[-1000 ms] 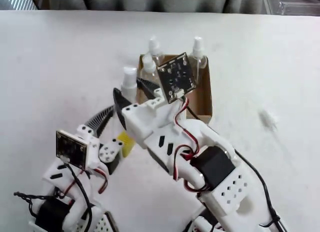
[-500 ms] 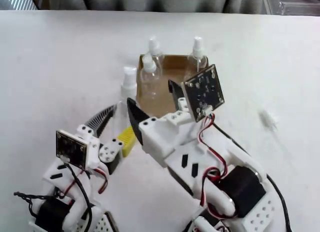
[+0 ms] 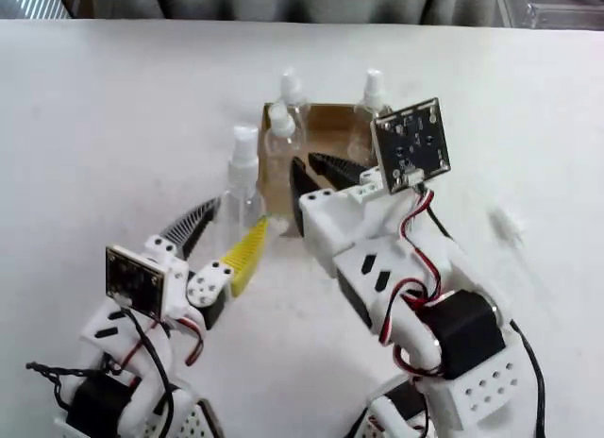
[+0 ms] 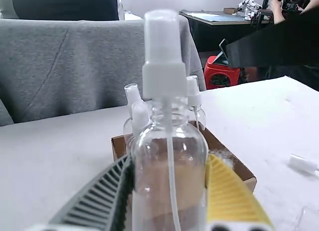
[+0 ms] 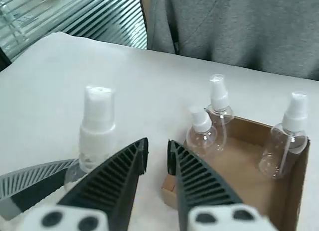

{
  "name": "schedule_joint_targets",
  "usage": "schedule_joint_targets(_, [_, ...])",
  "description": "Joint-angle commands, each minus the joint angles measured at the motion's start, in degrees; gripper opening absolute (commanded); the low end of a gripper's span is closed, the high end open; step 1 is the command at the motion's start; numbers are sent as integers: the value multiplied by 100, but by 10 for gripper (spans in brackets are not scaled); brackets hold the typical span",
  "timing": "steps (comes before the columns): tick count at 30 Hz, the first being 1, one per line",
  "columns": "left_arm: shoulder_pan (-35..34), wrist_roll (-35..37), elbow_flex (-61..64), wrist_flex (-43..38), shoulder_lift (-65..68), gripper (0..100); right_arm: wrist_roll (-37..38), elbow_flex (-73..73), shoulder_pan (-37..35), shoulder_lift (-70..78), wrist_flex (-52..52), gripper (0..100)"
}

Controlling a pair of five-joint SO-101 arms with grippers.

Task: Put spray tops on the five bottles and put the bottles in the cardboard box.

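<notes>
A clear bottle (image 3: 243, 169) with a white spray top stands upright just left of the cardboard box (image 3: 385, 188). My left gripper (image 3: 236, 216) is shut on its body, grey finger on one side and yellow finger on the other; the left wrist view shows the bottle (image 4: 169, 141) close up between them. Three capped bottles stand in the box (image 5: 294, 176): two together (image 3: 280, 126) at its far left and one (image 3: 373, 93) at its far right. My right gripper (image 3: 319, 172) hovers over the box's near left part, black fingers slightly open with nothing between them (image 5: 157, 149).
A white spray top (image 3: 508, 226) lies on the white table right of the box. Both arm bodies crowd the near table edge. Grey cloth lines the table's far edge. The box's near half holds no bottles.
My right gripper has swung to the right, away from the held bottle's spray top, to a spot over the box. The left gripper and its bottle have stayed put.
</notes>
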Motion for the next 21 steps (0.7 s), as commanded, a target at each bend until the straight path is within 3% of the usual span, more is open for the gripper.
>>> schedule_joint_targets(1, [13, 9, -264, -53, -57, 20, 9, -255, 268, 198, -321, 13])
schedule_joint_targets(13, [13, -35, -264, -53, -57, 20, 26, -281, 92, 1420, -1481, 16])
schedule_joint_targets(21, [13, -35, -237, -220, -57, 20, 62, -246, -259, 1613, -1490, 16])
